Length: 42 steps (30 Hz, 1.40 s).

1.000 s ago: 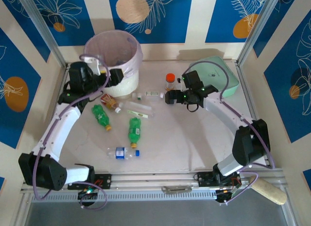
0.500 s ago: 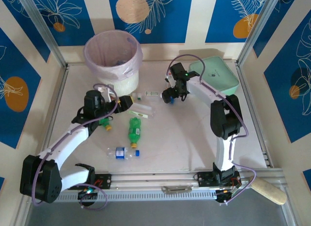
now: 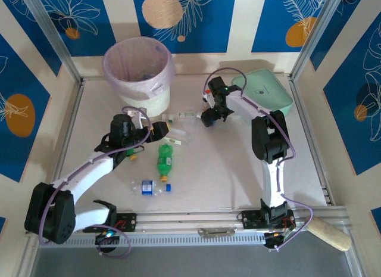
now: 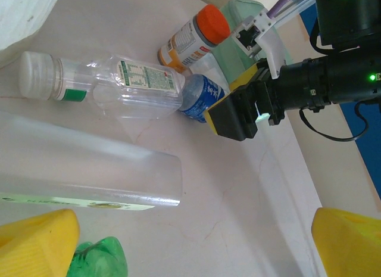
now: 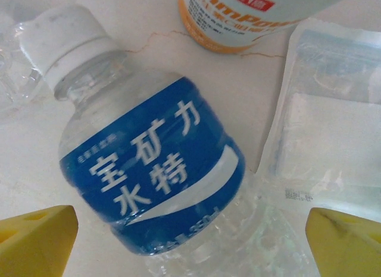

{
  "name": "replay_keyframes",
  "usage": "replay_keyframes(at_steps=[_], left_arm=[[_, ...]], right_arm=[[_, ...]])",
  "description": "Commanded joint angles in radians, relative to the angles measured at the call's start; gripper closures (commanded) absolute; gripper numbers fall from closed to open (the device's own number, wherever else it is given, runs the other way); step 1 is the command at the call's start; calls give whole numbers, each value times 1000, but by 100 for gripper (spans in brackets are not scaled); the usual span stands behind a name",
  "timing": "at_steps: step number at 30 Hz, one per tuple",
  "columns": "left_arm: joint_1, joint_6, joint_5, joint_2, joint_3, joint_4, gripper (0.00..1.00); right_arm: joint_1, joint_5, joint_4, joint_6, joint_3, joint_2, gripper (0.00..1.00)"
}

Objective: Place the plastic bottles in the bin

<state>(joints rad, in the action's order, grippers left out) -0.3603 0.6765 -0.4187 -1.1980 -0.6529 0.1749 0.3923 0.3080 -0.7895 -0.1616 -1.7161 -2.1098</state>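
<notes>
The jaws of the left gripper (image 3: 162,129) and the right gripper (image 3: 206,118) stand wide apart, and neither holds anything. A second ago the left gripper hung against the side of the bin (image 3: 156,97). It has since swung away and down to the middle of the desk (image 3: 232,170). Its wrist view now looks along a long clear bottle (image 4: 89,176) lying just ahead, with a white-capped clear bottle (image 4: 119,86) beyond.

The right arm has folded in on itself, while its gripper stays close to the short orange bottle (image 4: 190,39). A blue-labelled bottle (image 5: 155,170) lies there between the yellow pads (image 5: 36,241), not yet gripped. I judge that both arms are starting a fresh pick at once.

The bin stands at the far left of the desk, well apart from the blue-labelled bottle. A green bottle (image 3: 165,161) and a blue-capped bottle (image 3: 152,186) lie nearer the arm bases, untouched.
</notes>
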Motion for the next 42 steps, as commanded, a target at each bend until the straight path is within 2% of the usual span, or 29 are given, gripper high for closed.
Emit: replay_keyframes(at_steps=[1,14,21,27,35,42], left_arm=[[-13,7,-6,-15,-12,29,0],[-37,9,-9,-82,-57,38,0],[-49,7,5,-94,-69,23,0],[-54,0,18,-88,-69,3,0],[-62,-19,101,-76,-82,-89,0],[-74,-16,127,-69,-107,-127,0]], right_arm=[[14,-9,-12,-15,28,0,1],[101,15,23,43,176,86,0],[98,46,30,98,185,59,5],[89,-2,47,137,179,43,15],[98,-20,76,143,213,60,40],[102,-74,169,200,366,214,43]])
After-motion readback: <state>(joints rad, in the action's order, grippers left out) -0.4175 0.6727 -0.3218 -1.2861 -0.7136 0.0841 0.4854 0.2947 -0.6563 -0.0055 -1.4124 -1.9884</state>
